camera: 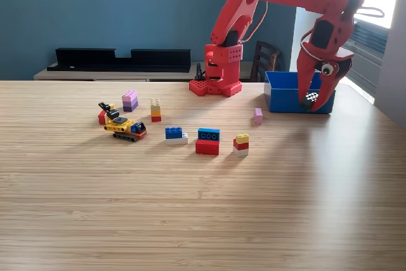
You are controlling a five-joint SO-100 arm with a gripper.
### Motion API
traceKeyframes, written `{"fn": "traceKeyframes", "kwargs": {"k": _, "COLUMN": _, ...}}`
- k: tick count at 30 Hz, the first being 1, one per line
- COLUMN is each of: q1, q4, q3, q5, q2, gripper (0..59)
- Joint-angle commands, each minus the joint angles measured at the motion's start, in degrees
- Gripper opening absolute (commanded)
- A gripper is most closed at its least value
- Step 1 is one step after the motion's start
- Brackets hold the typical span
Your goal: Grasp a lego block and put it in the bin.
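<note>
1. The blue bin (285, 93) sits on the wooden table (190, 207) at the far right of the exterior view, just right of the red arm's base (219, 74).
2. The gripper (312, 101) hangs at the bin's near right corner, jaws around a small black-and-white checkered piece (311, 98); whether they grip it is unclear.
3. A pink block (258, 115) lies just left of the bin.
4. Nearer, a yellow-red-white stack (241, 144), a blue-on-red stack (208, 141) and a blue-on-white block (175, 134) form a row.
5. Farther left stand a yellow toy digger (124, 126), a purple stack (130, 100) and a yellow-and-red stack (155, 110).
</note>
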Motion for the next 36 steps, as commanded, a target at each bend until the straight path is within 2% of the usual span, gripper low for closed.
{"fn": "traceKeyframes", "kwargs": {"k": 1, "q1": -3.96, "q4": 1.23, "q3": 1.41, "q5": 0.53, "q2": 16.35, "gripper": 0.0}}
{"fn": "traceKeyframes", "kwargs": {"k": 8, "q1": -13.8, "q4": 1.23, "q3": 9.93, "q5": 1.58, "q2": 28.74, "gripper": 0.0}}
{"fn": "traceKeyframes", "kwargs": {"k": 12, "q1": -19.6, "q4": 1.23, "q3": 14.15, "q5": 2.2, "q2": 32.78, "gripper": 0.0}}
{"fn": "traceKeyframes", "kwargs": {"k": 18, "q1": -27.6, "q4": 1.05, "q3": 17.67, "q5": 2.9, "q2": 33.93, "gripper": 0.0}}
{"fn": "traceKeyframes", "kwargs": {"k": 23, "q1": -28.13, "q4": 1.05, "q3": 18.46, "q5": 1.76, "q2": 33.93, "gripper": 0.1}}
{"fn": "traceKeyframes", "kwargs": {"k": 24, "q1": -28.04, "q4": 1.05, "q3": 18.98, "q5": 1.32, "q2": 33.93, "gripper": 3.5}}
{"fn": "traceKeyframes", "kwargs": {"k": 25, "q1": -28.04, "q4": 1.05, "q3": 19.86, "q5": 0.7, "q2": 33.93, "gripper": 13.9}}
{"fn": "traceKeyframes", "kwargs": {"k": 26, "q1": -28.04, "q4": 1.05, "q3": 20.57, "q5": 0.18, "q2": 33.93, "gripper": 20.1}}
{"fn": "traceKeyframes", "kwargs": {"k": 29, "q1": -27.6, "q4": 1.05, "q3": 22.06, "q5": -0.62, "q2": 33.93, "gripper": 31.6}}
{"fn": "traceKeyframes", "kwargs": {"k": 30, "q1": -27.25, "q4": 1.05, "q3": 22.32, "q5": -0.79, "q2": 33.93, "gripper": 33.4}}
{"fn": "traceKeyframes", "kwargs": {"k": 33, "q1": -26.02, "q4": 0.7, "q3": 21.88, "q5": -0.79, "q2": 33.93, "gripper": 33.6}}
{"fn": "traceKeyframes", "kwargs": {"k": 35, "q1": -25.4, "q4": 0.7, "q3": 21.09, "q5": -0.79, "q2": 33.93, "gripper": 29.5}}
{"fn": "traceKeyframes", "kwargs": {"k": 36, "q1": -25.05, "q4": 0.7, "q3": 20.39, "q5": -0.53, "q2": 33.93, "gripper": 24.4}}
